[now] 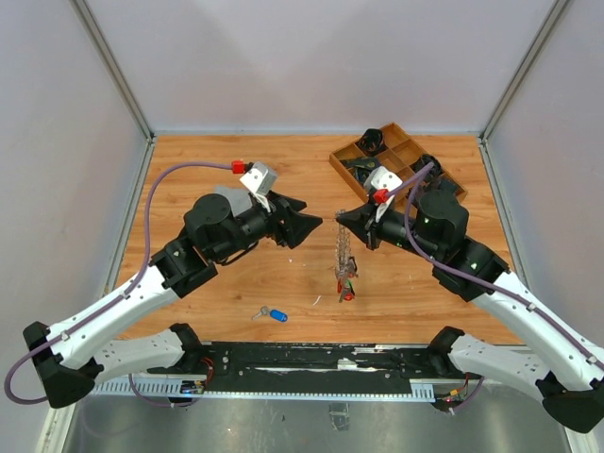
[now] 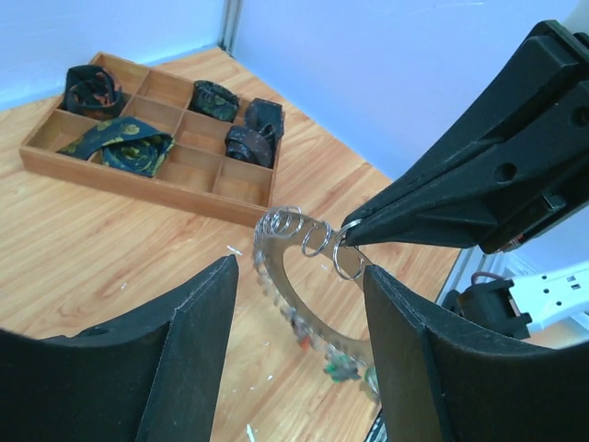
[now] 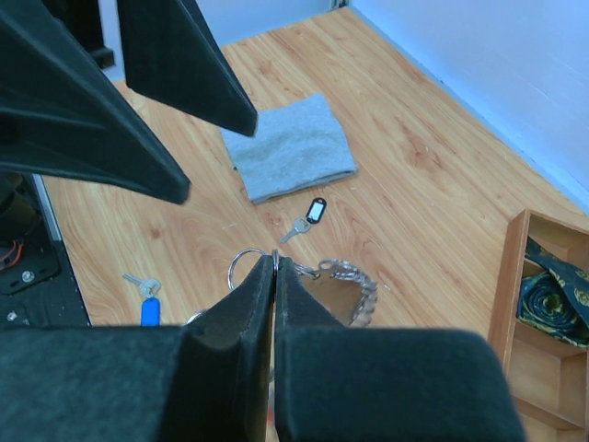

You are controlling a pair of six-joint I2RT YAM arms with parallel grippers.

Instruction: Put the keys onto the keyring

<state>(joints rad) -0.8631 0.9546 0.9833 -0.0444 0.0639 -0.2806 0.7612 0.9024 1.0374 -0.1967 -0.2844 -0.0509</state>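
The keyring is held upright over the middle of the table — pinched at its top by the right gripper, whose jaws are closed on its wire. The left gripper is pointed at it from just beside, jaws parted, nothing grasped. A blue-tagged key is seen lying near the front edge.

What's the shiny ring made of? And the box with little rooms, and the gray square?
The keyring looks like metal: thin, silvery, glinting. The box seems to be wood, with brown grain lines and a matte finish. The gray square is probably soft cloth: fuzzy, folded edges.
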